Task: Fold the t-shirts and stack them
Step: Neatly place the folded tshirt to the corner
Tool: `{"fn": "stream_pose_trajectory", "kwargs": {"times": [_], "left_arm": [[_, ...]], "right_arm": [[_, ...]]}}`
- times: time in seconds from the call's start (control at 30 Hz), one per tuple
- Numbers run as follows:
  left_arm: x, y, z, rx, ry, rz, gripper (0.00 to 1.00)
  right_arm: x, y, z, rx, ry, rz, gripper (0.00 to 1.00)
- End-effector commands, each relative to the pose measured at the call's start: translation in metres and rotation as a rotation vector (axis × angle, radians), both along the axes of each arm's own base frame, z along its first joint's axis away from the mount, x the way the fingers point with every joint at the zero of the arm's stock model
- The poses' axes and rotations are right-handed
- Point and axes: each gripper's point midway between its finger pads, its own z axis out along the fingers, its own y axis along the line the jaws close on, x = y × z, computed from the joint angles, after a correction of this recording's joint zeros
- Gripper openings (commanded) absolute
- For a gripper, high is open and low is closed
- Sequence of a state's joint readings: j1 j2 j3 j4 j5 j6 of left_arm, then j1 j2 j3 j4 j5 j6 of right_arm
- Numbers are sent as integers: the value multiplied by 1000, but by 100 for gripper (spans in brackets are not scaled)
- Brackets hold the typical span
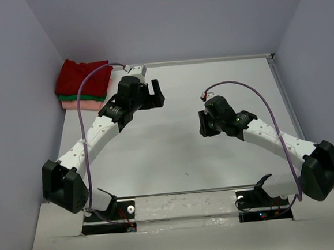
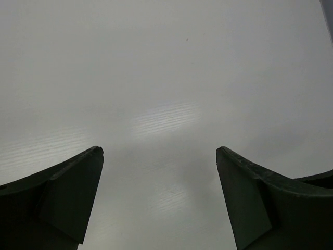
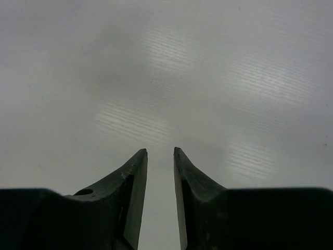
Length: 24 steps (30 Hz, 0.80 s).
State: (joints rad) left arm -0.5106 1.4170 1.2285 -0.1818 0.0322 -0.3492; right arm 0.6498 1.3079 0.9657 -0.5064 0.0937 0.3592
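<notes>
Folded t-shirts lie stacked in the table's far left corner: a dark red one (image 1: 82,78) on top, a green one (image 1: 85,98) under it and a pale pink one (image 1: 80,104) at the bottom. My left gripper (image 1: 156,96) hovers just right of the stack, apart from it. In its wrist view that gripper (image 2: 158,149) is wide open over bare table with nothing between its fingers. My right gripper (image 1: 204,125) hangs over the middle right of the table. Seen from its wrist, the right gripper (image 3: 160,150) is open by a narrow gap and holds nothing.
The white table (image 1: 187,158) is boxed in by grey walls at the back and on both sides. A raised rail (image 1: 285,101) runs along its right edge. A purple cable (image 1: 84,137) loops along each arm.
</notes>
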Motion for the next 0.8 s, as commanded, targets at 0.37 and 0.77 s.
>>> {"fn": "stream_pose_trajectory", "kwargs": {"times": [0.37,0.77], "left_arm": [[-32,108,31,116,-261,395,99],[-35,148,62,189,-365,573,99]], "right_arm": [[32,-11,29,-44,-207,-64,34],[43,-21,53,-22,-321,-139,40]]}}
